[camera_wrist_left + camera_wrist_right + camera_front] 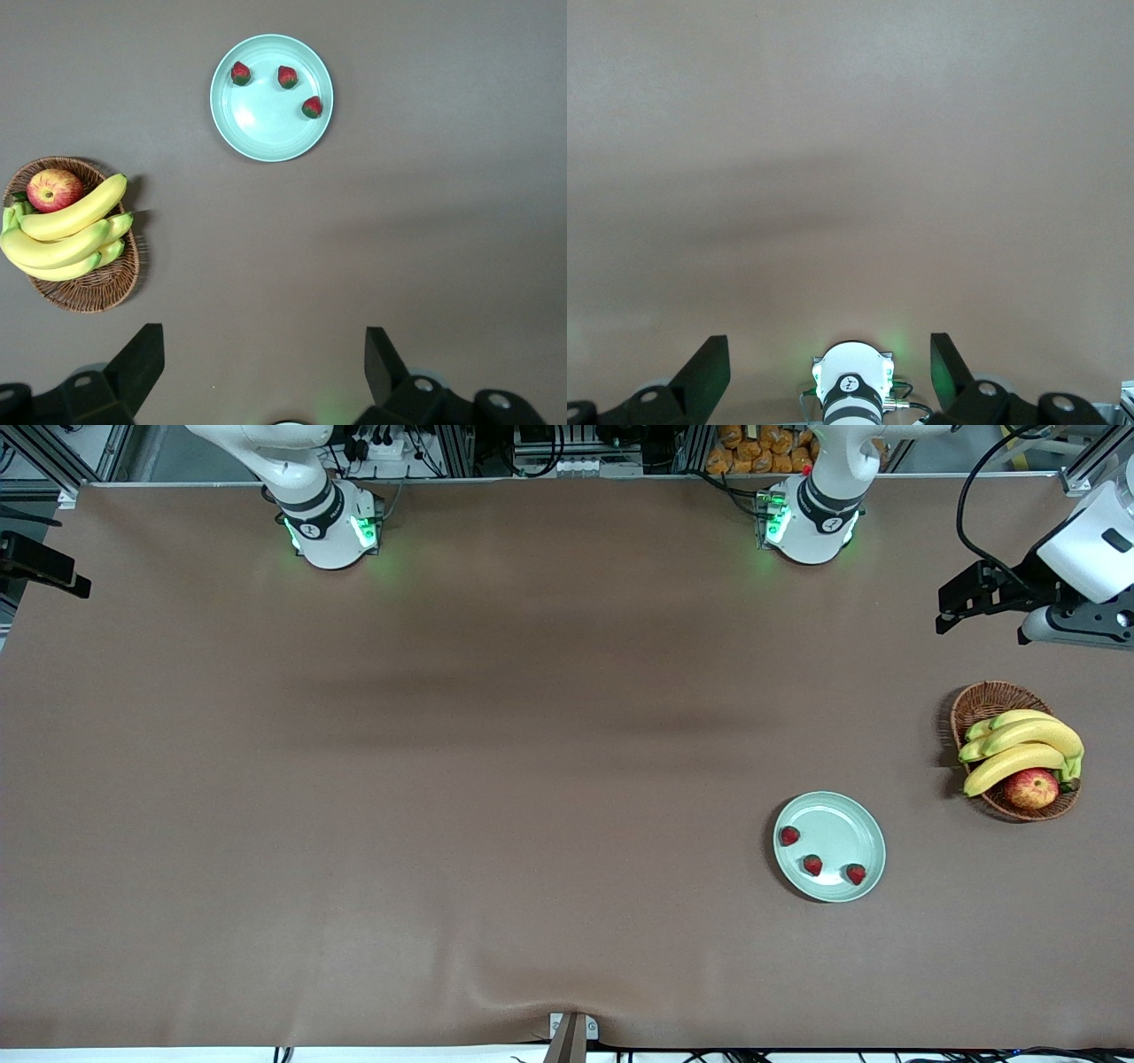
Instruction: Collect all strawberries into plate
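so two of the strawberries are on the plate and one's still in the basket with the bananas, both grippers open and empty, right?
Not quite: all three strawberries lie on the plate, as the front view shows. The basket holds only bananas and an apple. The rest stands: the left gripper and right gripper are open and empty.

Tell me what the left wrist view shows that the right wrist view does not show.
Only the left wrist view shows the plate with three strawberries on it, and the wicker basket holding bananas and an apple. Only the right wrist view shows an arm's base. Both show bare brown table and their own open, empty end effector: left end effector, right end effector.
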